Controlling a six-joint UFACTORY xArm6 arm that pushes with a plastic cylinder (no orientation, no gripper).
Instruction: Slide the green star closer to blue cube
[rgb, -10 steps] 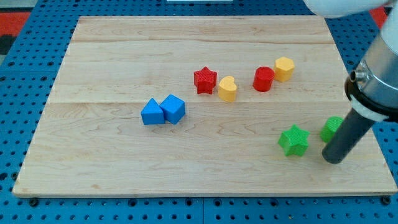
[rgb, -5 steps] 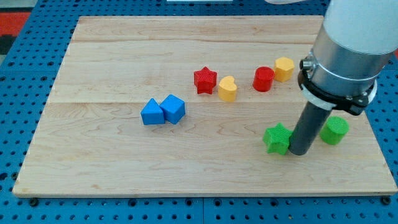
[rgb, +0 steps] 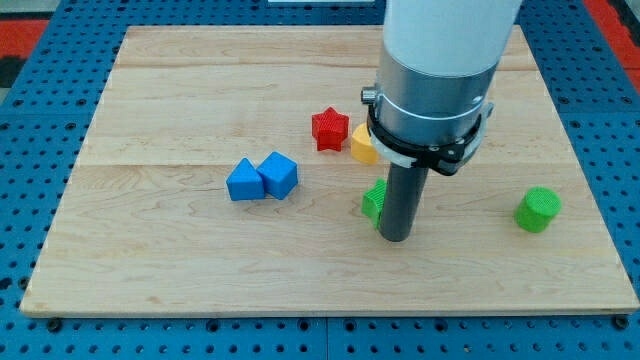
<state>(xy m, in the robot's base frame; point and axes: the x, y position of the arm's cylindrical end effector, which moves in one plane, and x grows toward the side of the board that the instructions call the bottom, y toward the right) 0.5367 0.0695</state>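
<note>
Green star, mostly hidden, touches my tip, right of blue cube; no pincer shows.

Arm reaching down from the view's top, dark rod upright, my tip on the board

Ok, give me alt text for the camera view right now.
My tip sits against the view's right side of the green star, mostly hidden behind the rod. The blue cube lies to the view's left, touching another blue block.
</note>
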